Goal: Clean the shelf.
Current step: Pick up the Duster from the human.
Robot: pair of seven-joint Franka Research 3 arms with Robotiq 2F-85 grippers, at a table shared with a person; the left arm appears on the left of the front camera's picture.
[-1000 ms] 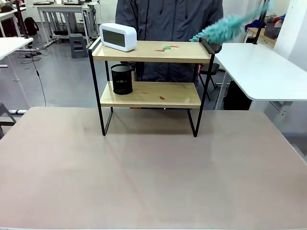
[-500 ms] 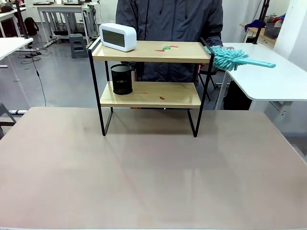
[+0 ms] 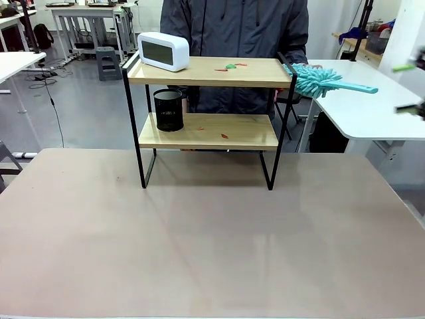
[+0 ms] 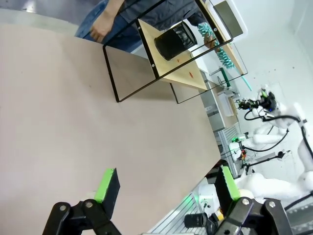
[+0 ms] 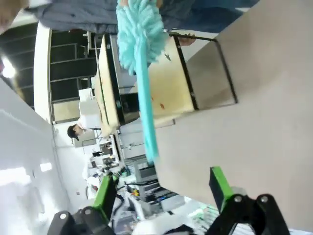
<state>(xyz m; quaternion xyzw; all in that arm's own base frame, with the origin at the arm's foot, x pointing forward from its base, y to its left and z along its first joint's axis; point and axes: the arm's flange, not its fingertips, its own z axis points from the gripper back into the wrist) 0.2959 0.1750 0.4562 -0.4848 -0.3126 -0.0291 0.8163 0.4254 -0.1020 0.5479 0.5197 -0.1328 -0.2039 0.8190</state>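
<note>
No text, label, brand, number or sign can be read in any view. The grey display panel of the white rounded plastic clock (image 3: 163,50), which stands on the top board of the small two-tier shelf of light wooden boards in a thin black metal frame (image 3: 239,129), is too faint to make out any digits.

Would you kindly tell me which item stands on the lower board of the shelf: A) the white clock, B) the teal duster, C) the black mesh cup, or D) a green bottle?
C: the black mesh cup stands at the left end of the lower board of the shelf, while the white clock sits on the top board.
</note>
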